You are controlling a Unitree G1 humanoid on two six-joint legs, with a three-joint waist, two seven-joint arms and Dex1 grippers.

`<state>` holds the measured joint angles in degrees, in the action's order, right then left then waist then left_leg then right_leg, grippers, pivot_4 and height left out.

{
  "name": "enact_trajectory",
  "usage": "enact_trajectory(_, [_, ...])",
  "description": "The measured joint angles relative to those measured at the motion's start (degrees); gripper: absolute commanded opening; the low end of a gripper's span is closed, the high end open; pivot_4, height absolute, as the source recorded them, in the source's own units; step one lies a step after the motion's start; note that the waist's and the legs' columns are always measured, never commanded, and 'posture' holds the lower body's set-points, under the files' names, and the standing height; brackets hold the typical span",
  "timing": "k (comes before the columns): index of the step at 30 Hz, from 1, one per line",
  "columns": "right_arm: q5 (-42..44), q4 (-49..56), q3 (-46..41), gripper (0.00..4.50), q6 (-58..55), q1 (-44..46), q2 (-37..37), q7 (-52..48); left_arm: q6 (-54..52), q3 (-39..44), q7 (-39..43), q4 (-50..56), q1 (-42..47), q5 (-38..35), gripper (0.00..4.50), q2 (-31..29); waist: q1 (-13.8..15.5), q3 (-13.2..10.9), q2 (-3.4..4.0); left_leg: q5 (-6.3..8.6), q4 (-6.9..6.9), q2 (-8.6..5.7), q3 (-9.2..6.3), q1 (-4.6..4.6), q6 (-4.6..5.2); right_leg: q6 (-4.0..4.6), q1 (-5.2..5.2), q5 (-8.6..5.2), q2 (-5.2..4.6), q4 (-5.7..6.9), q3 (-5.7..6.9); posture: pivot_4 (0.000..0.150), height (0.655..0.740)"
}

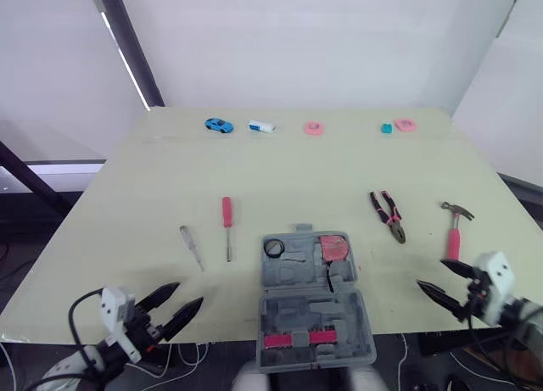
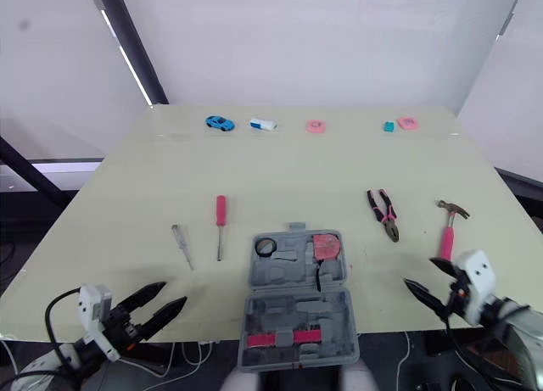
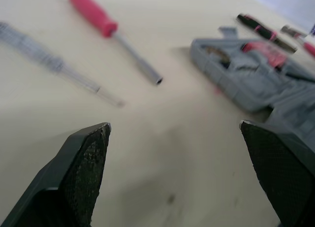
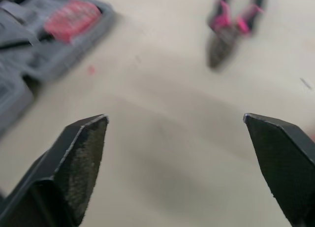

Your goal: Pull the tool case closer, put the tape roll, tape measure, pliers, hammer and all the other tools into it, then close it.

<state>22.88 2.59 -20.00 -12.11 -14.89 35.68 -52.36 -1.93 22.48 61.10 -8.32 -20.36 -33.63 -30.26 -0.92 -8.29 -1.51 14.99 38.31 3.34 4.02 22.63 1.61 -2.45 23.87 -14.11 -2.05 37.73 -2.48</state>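
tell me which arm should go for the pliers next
Right: the pliers lie to the right of the tool case, just ahead of the open right claw; the left claw sits on the case's other side.

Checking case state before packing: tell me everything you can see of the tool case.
Grey moulded-plastic tool case, open flat in two halves at the middle of the table's near edge, near half overhanging it. Far half has a handle tab and holds a black tape roll and red tape measure; near half carries a red strip. Nothing else touches it.
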Motion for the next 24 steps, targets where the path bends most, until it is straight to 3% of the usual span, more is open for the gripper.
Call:
enact_trajectory(4, [0.66, 0.74, -2.72, 4.46, 0.87, -3.90, 1.06, -1.08, 1.38, 0.26, 0.87, -1.37, -0.01, 0.41, 4.50, 0.00, 0.17, -0.01, 0.01, 0.01, -0.02, 0.02, 0.00, 0.03, -0.01, 0.00, 0.08, 0.00, -0.11, -0.01, 0.01, 0.150, 0.7400])
enact_trajectory(9, [0.80, 3.08, -2.63, 4.46, -0.03, -2.27, 0.23, 1.20, 1.61, 0.09, 1.91, -0.90, 1.01, 0.33, 4.50, 0.16, 0.09, -0.01, 0.02, 0.01, -0.03, 0.02, 0.01, 0.10, 0.00, 0.03, 0.10, 0.02, -0.11, 0.00, 0.00, 0.150, 0.7400])
enact_trajectory(20, [-1.46, 6.98, 8.13, 4.46, -13.27, 13.46, -3.26, 14.01, -2.12, -2.60, 2.98, 10.72, 4.66, -0.91, 4.50, -1.12, 0.27, -0.13, 0.04, 0.00, -0.08, -0.02, 0.02, 0.21, 0.01, 0.26, 0.17, 0.15, -0.11, -0.02, 0.00, 0.150, 0.7400])
enact_trajectory(22, [-9.05, 1.36, 13.00, 4.46, -16.94, 22.45, -5.44, 23.15, -4.89, -5.51, 3.34, 15.46, 8.28, -1.04, 4.50, -2.95, 0.10, -0.22, -0.01, -0.01, -0.03, -0.08, 0.03, 0.23, 0.01, 0.26, 0.19, 0.16, -0.08, 0.02, -0.01, 0.150, 0.7400])
enact_trajectory(24, [-9.62, -1.87, 13.71, 4.46, -18.69, 26.24, -7.71, 25.57, -5.89, -6.80, 3.41, 17.75, 10.43, -1.74, 4.50, -3.20, 0.12, -0.22, 0.00, 0.00, -0.06, -0.13, 0.05, 0.24, 0.01, 0.27, 0.19, 0.16, -0.02, 0.02, -0.02, 0.150, 0.7400])
